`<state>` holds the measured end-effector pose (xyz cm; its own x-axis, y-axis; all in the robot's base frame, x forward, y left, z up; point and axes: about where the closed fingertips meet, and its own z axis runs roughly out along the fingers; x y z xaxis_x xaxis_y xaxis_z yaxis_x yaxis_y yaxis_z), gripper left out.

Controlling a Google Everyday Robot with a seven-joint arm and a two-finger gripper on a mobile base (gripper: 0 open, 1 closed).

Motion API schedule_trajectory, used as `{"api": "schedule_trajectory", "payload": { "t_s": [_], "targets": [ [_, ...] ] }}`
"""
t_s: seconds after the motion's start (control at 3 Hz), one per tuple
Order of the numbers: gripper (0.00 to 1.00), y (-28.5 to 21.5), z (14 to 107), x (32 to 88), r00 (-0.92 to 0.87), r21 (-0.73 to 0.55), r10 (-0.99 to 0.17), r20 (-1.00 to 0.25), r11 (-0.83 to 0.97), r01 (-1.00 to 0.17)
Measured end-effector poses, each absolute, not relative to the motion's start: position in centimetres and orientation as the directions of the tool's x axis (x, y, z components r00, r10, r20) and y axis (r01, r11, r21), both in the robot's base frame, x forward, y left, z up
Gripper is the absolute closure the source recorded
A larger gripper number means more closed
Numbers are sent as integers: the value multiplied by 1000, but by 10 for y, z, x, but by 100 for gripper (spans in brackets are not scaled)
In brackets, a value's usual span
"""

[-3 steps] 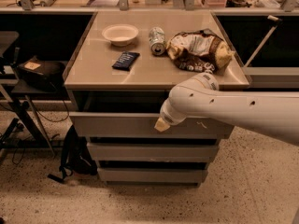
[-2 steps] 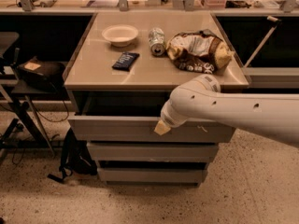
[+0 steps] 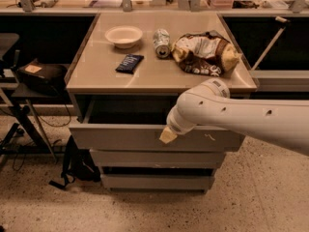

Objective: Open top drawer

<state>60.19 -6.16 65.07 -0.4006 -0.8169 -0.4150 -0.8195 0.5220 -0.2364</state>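
The top drawer (image 3: 120,137) is a wide grey handle-less front with pale scratch marks (image 3: 209,138) right of its centre. It stands pulled out from the cabinet, with a dark gap between it and the tabletop. My gripper (image 3: 167,135) is at the end of the white arm (image 3: 241,117) and sits at the drawer's upper edge near the middle. Only a tan fingertip (image 3: 167,136) shows.
Two shorter grey drawer fronts (image 3: 154,158) lie below. On the tabletop (image 3: 96,76) are a white bowl (image 3: 124,36), a dark packet (image 3: 129,63), a can on its side (image 3: 161,42) and a chip bag (image 3: 205,53). A black bag (image 3: 75,164) lies on the floor at the left.
The top drawer has slid further out toward the camera, and the dark gap above it has grown. The gripper has moved with the drawer's front edge.
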Motion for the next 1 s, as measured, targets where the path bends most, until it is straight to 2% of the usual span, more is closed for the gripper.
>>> {"api": "schedule_trajectory", "payload": {
  "t_s": [1.0],
  "targets": [
    [100,-75,662,559,-403,-249,-813,-420,530,-810]
  ]
}}
